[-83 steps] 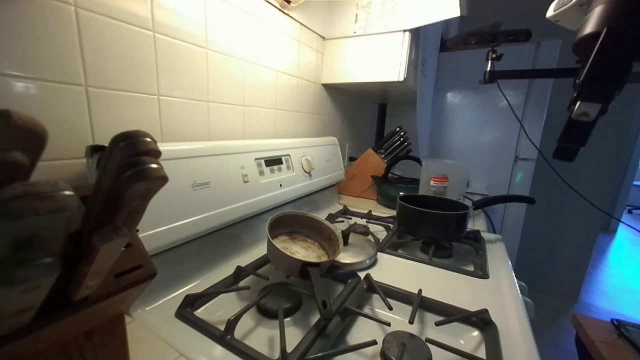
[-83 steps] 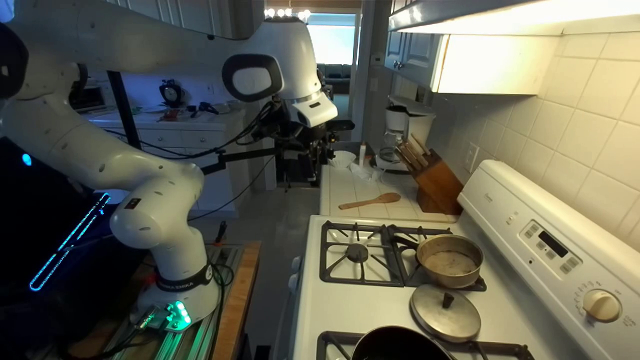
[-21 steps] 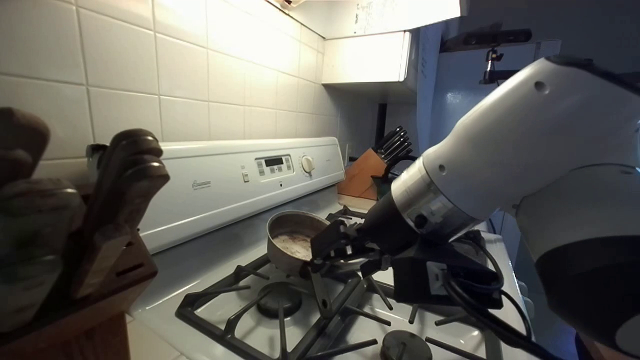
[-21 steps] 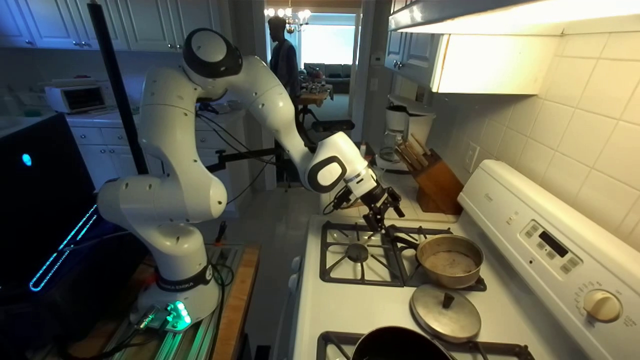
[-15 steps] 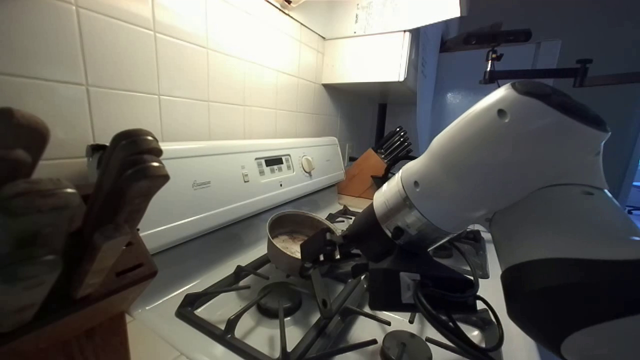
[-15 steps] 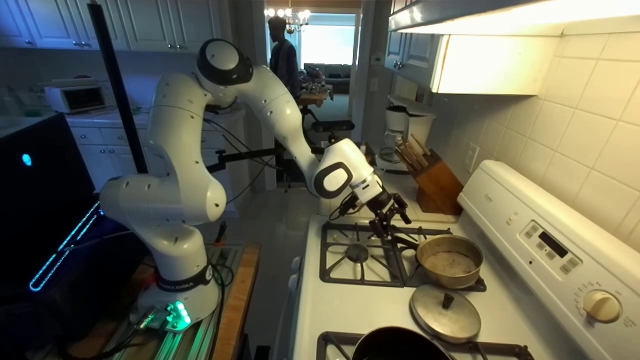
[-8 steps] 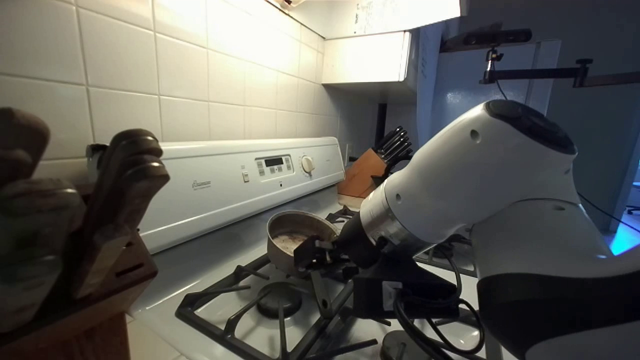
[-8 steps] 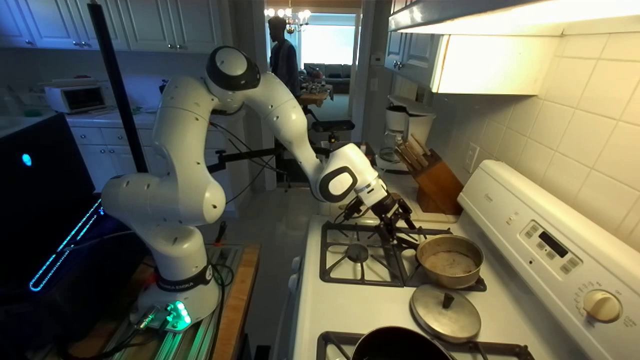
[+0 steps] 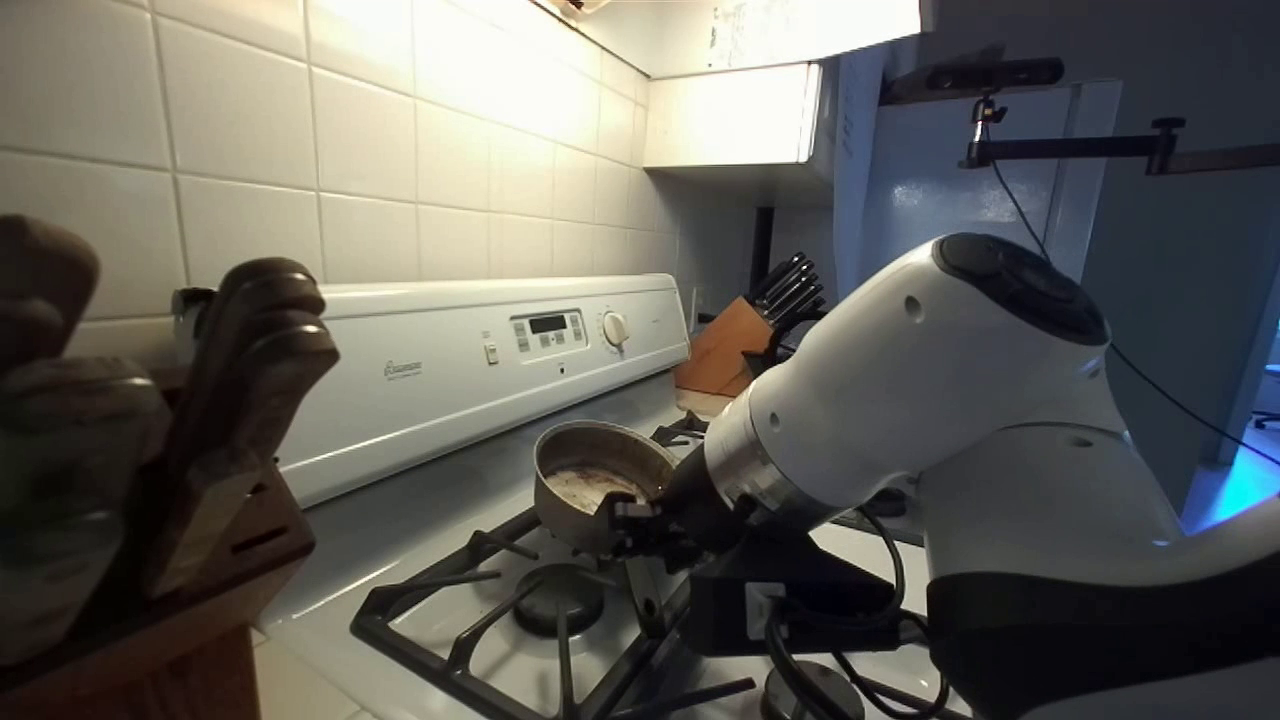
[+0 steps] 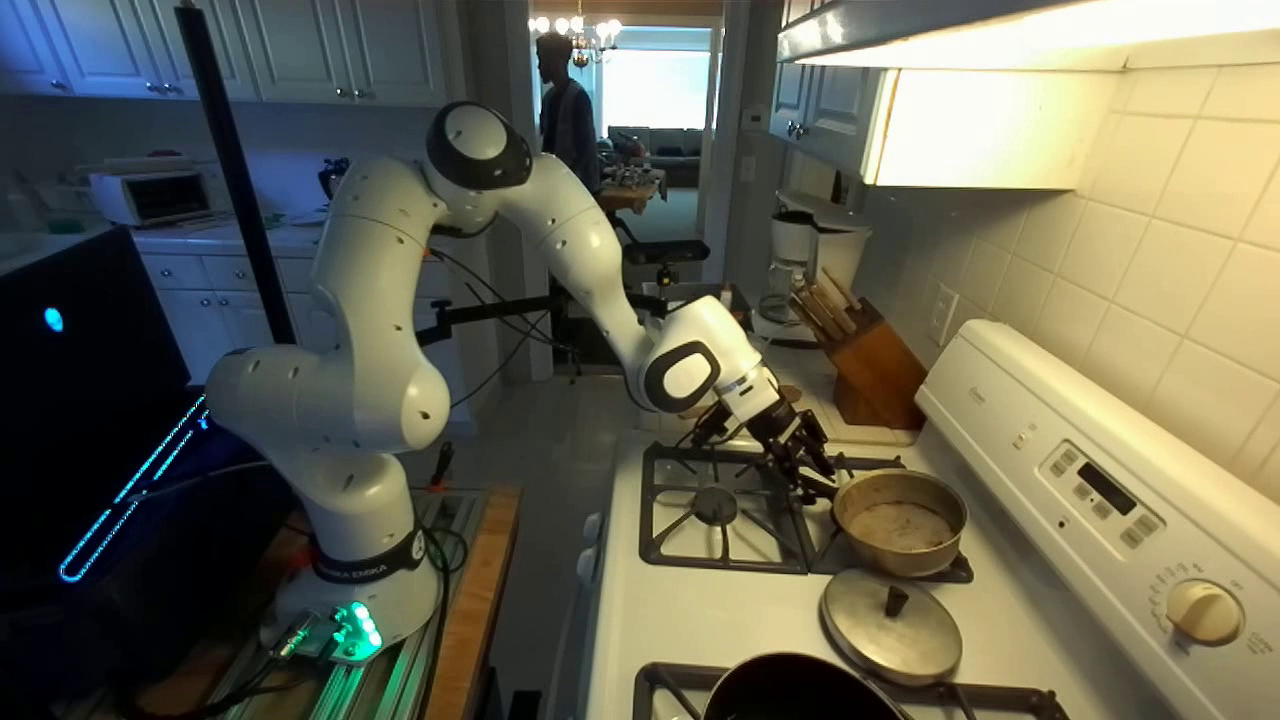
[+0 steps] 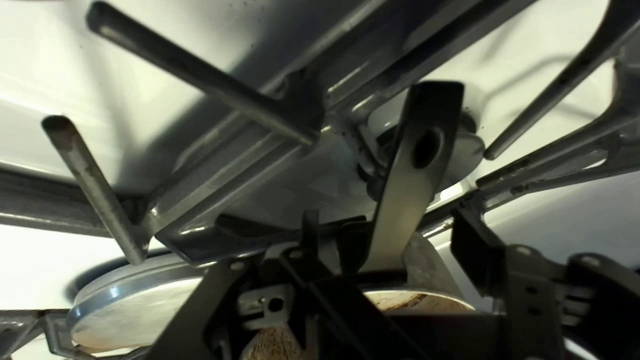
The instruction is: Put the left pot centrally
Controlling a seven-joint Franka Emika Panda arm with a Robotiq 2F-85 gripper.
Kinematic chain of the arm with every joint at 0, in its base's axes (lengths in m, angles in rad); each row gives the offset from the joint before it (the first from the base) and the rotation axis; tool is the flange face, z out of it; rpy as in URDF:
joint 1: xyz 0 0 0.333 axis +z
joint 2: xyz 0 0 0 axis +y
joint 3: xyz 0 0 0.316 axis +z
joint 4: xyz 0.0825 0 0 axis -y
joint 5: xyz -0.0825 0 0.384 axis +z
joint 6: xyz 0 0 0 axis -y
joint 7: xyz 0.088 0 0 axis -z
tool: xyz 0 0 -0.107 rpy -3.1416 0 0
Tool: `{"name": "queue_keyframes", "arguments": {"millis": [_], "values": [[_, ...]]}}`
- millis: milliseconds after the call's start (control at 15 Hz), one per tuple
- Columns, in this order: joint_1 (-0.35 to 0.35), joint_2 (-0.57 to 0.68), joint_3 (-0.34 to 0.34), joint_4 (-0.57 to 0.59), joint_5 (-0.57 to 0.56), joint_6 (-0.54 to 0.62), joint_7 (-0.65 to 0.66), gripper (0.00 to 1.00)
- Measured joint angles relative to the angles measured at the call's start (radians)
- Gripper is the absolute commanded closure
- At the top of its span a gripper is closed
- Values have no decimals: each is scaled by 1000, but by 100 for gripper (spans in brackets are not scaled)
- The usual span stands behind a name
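The left pot, a small steel saucepan with a stained beige inside, sits upright on the back burner in both exterior views (image 9: 562,510) (image 10: 900,545). Its straight dark handle (image 9: 646,598) points toward the front of the stove. In the wrist view the handle (image 11: 407,200) and part of the pot's wall (image 11: 431,265) show. My gripper (image 10: 815,480) is at the handle, beside the pot. In the wrist view the gripper (image 11: 414,247) is open, with the handle between its fingers, nearer one finger. I cannot tell whether that finger touches it.
A steel lid (image 10: 893,630) lies beside the pot on the stove, and shows in the wrist view (image 11: 135,305). A black pot (image 10: 800,690) stands on the neighbouring burners. Raised black grates (image 10: 715,560) surround the burners. A knife block (image 10: 875,370) and the control panel (image 10: 1100,490) stand behind.
The arm has come from away from the stove over to the pot. In the last second the gripper moved down and closer around the handle. The pot has not moved.
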Motion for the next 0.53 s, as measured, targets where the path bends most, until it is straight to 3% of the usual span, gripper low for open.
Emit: {"name": "queue_keyframes", "arguments": {"millis": [133, 333, 533], "values": [[-7, -4, 7, 4, 1, 0, 0, 77], [-13, -7, 13, 10, 2, 2, 0, 98], [-16, -7, 16, 17, 4, 7, 0, 94]]}}
